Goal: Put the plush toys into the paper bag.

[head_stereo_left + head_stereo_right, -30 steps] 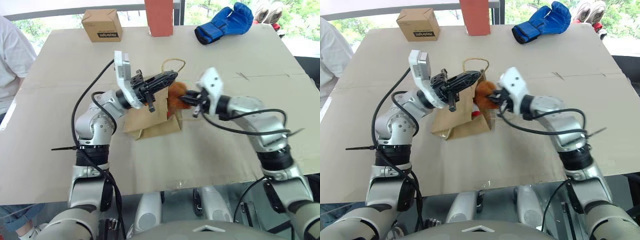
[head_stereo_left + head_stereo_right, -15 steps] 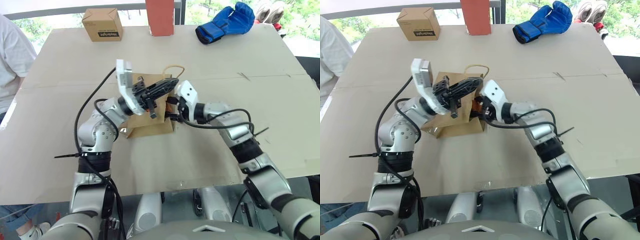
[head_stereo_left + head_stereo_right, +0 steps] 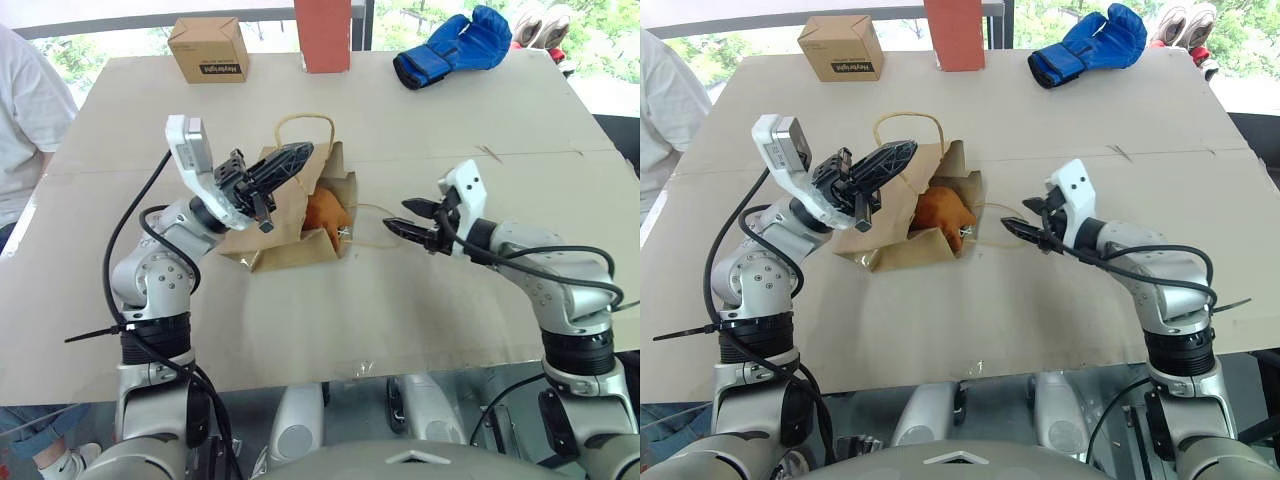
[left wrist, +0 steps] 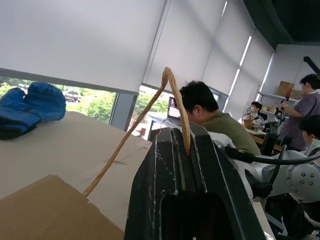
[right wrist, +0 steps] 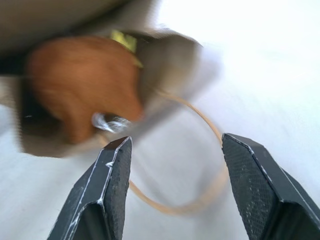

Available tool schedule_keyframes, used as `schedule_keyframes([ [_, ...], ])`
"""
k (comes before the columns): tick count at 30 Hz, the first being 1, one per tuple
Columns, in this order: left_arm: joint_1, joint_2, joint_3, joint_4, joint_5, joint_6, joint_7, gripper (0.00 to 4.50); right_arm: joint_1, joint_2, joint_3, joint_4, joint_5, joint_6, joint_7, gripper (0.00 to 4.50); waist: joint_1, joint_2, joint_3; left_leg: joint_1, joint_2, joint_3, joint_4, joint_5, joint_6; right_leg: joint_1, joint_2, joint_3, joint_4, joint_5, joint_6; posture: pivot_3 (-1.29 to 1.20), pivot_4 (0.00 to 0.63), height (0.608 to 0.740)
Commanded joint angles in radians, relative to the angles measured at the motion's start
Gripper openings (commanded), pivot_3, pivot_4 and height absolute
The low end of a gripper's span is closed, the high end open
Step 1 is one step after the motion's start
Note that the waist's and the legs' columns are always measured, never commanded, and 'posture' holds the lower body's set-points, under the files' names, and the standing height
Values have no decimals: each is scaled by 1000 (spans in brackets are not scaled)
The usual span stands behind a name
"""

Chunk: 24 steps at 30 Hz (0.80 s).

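Cardboard-covered table (image 3: 330, 330), large, beige. Person in a white shirt (image 3: 30, 120) at its left edge.

Brown kraft paper bag (image 3: 275, 225) lies near the table's centre, mouth facing the robot's right, upper edge lifted. One twisted loop handle (image 3: 303, 120) arches up; the other (image 3: 375, 228) lies flat on the table toward the right gripper.

Blue boxing glove (image 3: 450, 45), red upright box (image 3: 322, 35) and small printed cardboard box (image 3: 207, 50) sit along the far edge.

Brown plush toy (image 3: 325, 212) sits in the bag's mouth. Yellow scrap beside it in the right wrist view; cannot identify.

Left gripper (image 3: 290, 160) clenched on the raised handle. Right gripper (image 3: 397, 217) released, fingers spread, empty, just off the bag's mouth.
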Motion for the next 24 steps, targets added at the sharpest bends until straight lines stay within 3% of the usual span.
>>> schedule_keyframes([
  [1,3,11,27,-58,-30,-7,6,0,12,56,-71,19,61,149,-64,2687,1,0,0,0,0,0,0,0,0,0,0,0,0,0,0,0,150,740],
  [6,10,12,28,-72,-34,-9,21,0,-2,131,-97,134,101,204,-73,2687,0,0,0,0,0,0,0,0,0,0,0,0,0,0,0,0,150,740],
  [9,12,14,32,-80,-37,-10,30,0,-10,148,-93,175,106,171,-68,1969,-2,0,0,0,0,0,0,0,0,0,0,0,0,0,0,0,150,740],
  [13,18,15,36,-89,-42,-8,44,0,-25,192,-162,154,182,156,-49,109,-4,0,0,0,0,0,0,0,0,0,0,0,0,0,0,0,150,740],
  [18,-16,2,49,-61,-59,-9,76,0,-72,265,-321,8,451,121,-24,45,1,0,0,-1,0,0,-1,0,0,0,0,0,0,2,4,0,150,740],
  [21,-46,8,60,-28,-72,-5,85,0,-158,275,-431,-9,657,128,-139,45,2,1,0,-1,0,-1,0,0,0,0,0,-1,0,2,4,0,150,740],
  [24,-88,20,67,40,-63,-11,69,0,-220,235,-458,-25,803,114,-265,45,2,1,0,-1,0,-1,0,0,0,0,0,-1,0,0,0,0,150,740],
])
